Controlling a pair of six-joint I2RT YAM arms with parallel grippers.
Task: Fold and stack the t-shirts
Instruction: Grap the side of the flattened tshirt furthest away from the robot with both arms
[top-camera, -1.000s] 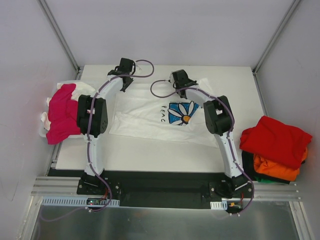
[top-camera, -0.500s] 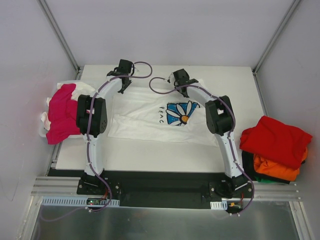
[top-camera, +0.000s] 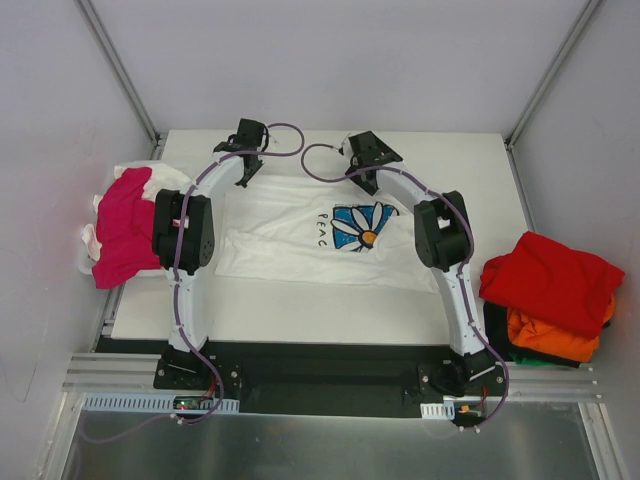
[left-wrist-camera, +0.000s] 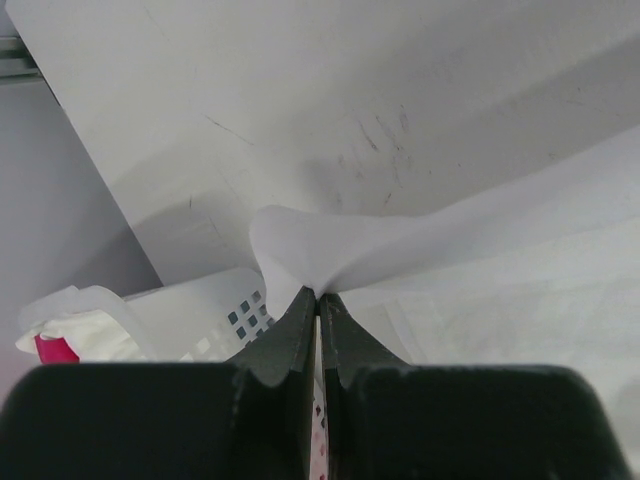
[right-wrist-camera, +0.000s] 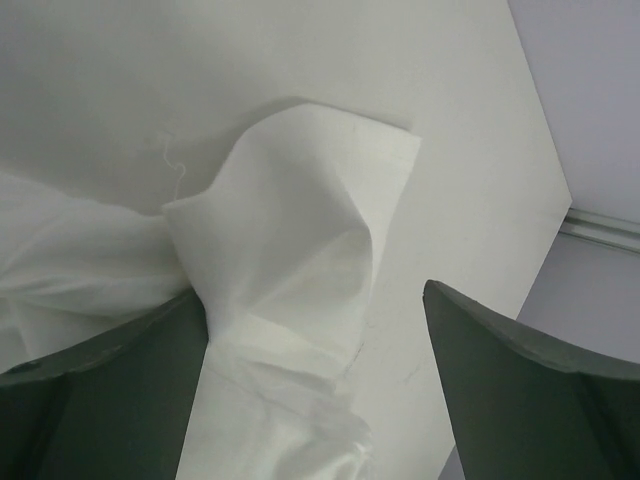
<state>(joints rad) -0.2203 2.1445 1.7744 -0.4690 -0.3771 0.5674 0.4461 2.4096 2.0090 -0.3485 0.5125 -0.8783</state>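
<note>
White tee (top-camera: 280, 250) printed "PEAC" (blue daisy (top-camera: 365, 225) beside), left jaws pinching its cloth — right jaws spread wide

This is a robot lab cell, not a home. A bare white table (top-camera: 330, 300) is boxed in by plain grey panels (top-camera: 340, 60), with aluminium struts (top-camera: 118, 68) rising at 11 and 1 o'clock. At 6 o'clock the left arm (top-camera: 185, 290) and right arm (top-camera: 455, 300) are bolted to a black plate (top-camera: 320, 378) on a slotted metal rail (top-camera: 110, 375), and purple cables (top-camera: 286, 125) loop over them. A pile of tees (top-camera: 550, 290) lies at 3 o'clock, and a white basket (top-camera: 88, 262) at 9 o'clock.
</note>
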